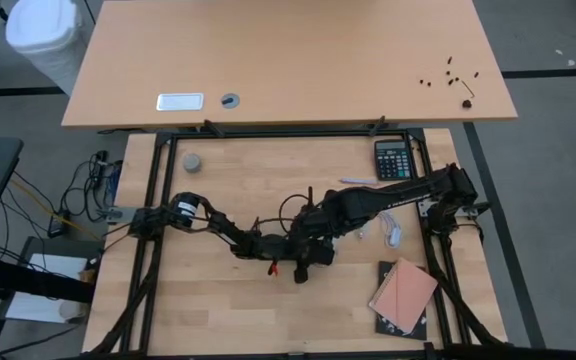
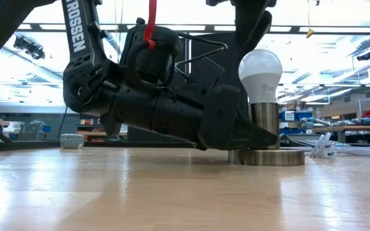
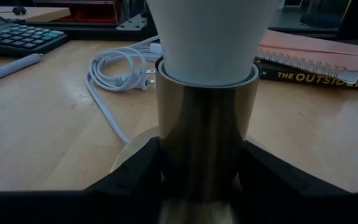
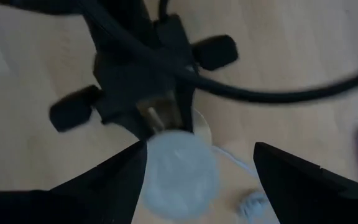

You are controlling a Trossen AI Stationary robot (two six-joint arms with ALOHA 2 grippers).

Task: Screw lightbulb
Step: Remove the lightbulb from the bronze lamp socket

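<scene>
The lightbulb [image 2: 259,69] stands upright in the brass socket [image 3: 207,130]. The left gripper [image 3: 201,171] clamps that socket with 2 fingers. Above the bulb, the right gripper [image 4: 201,165] is spread, touching nothing. Thin, slippery glass probably; grip its widest part gently.

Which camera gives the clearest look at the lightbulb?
The low view: the lightbulb stands whole and upright in its socket. The left wrist view crops it to its lower part, the right wrist view blurs it from above, and the high view hides it under the arms.
</scene>
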